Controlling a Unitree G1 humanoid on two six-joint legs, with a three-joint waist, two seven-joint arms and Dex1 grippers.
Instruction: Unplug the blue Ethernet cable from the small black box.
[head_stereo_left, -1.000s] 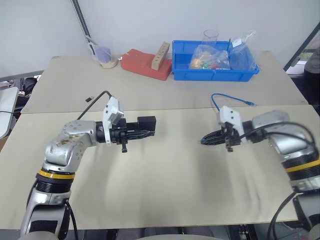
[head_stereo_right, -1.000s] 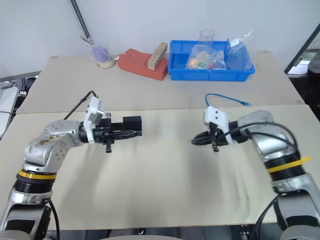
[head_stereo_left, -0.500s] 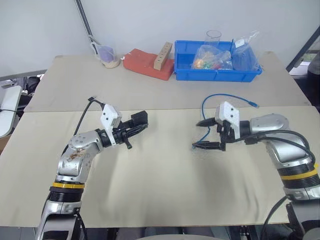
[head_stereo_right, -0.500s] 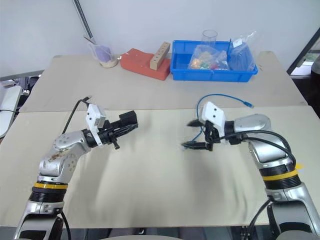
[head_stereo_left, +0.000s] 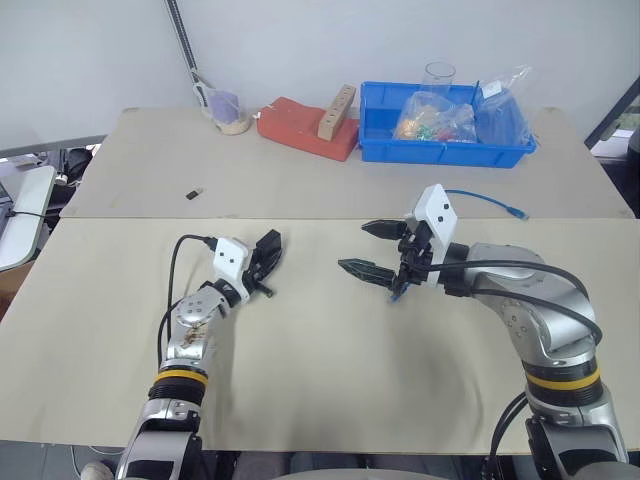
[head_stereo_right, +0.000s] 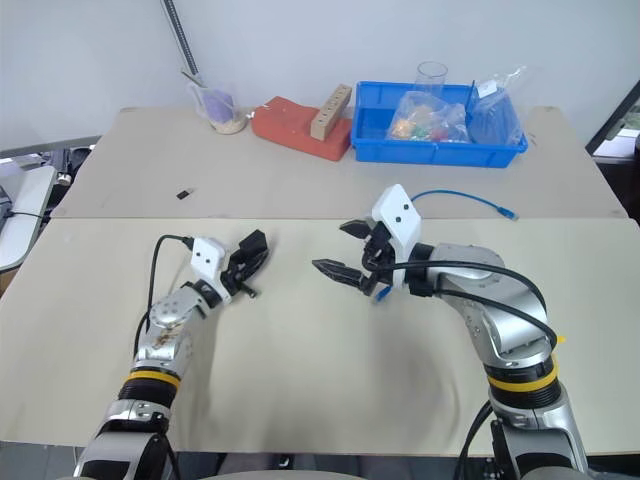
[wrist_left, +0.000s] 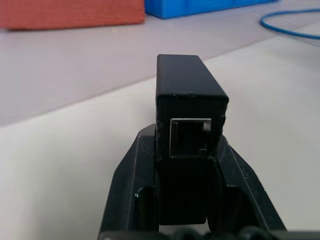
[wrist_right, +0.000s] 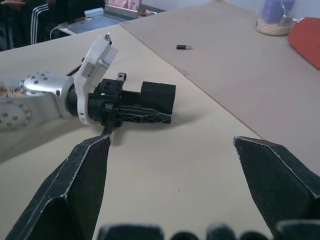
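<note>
The small black box is held low over the near table, with my left gripper shut on its sides. In the left wrist view the box shows an empty port facing the camera. The blue Ethernet cable lies loose on the table behind my right arm, and a short blue piece shows under the right hand. My right gripper hovers open and empty, a short way right of the box and pointing at it. From the right wrist, the box sits beyond the spread fingers.
A blue bin with bags, a red block with a wooden piece on it, and a cup stand on the far table. A tiny dark bit lies left of centre. A laptop is off the table's edge.
My right gripper has opened, let go of the cable, and moved up and left. The cable now lies on the table. My left arm has lowered the box toward the table.
</note>
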